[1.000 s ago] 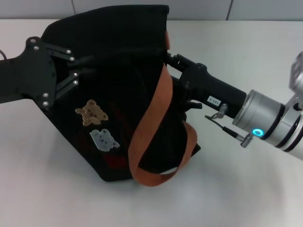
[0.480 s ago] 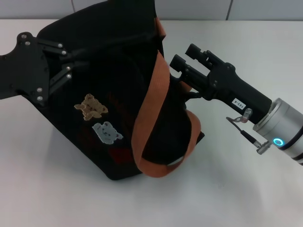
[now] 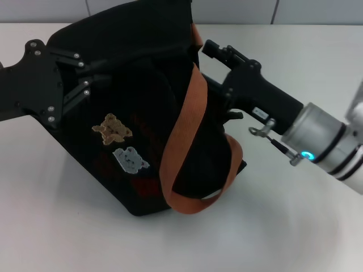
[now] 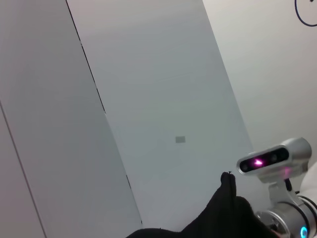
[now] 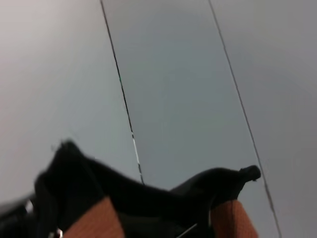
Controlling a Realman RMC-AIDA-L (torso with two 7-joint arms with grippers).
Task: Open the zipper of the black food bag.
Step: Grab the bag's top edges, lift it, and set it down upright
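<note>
While the black food bag point(image 3: 142, 113) lies tipped on the white table point(image 3: 283, 238) with both arms up against it, the pictures do not settle how far the zipper has been run. The left gripper point(image 3: 85, 79) presses into the bag's upper side, on the far side of the bag from the other claw; its fingers merge with the dark fabric, but they are clamped on cloth, not merely resting there. The right gripper point(image 3: 212, 54) reaches in from the opposite side, its tips at the bag's top edge just beside the rust-brown strap point(image 3: 184, 130) that loops down past it; it is open, not closed on anything. The zipper itself cannot be picked out in the head view, black on black. In the right wrist view a thin silver sliver point(image 5: 185, 230) shows low between folds of fabric, possibly the pull tab, though that is uncertain. The bear patch point(image 3: 112, 128) and pale patch point(image 3: 130, 160) sit below the left claw. My reading: the bag is braced, and most of the opening probably remains.
</note>
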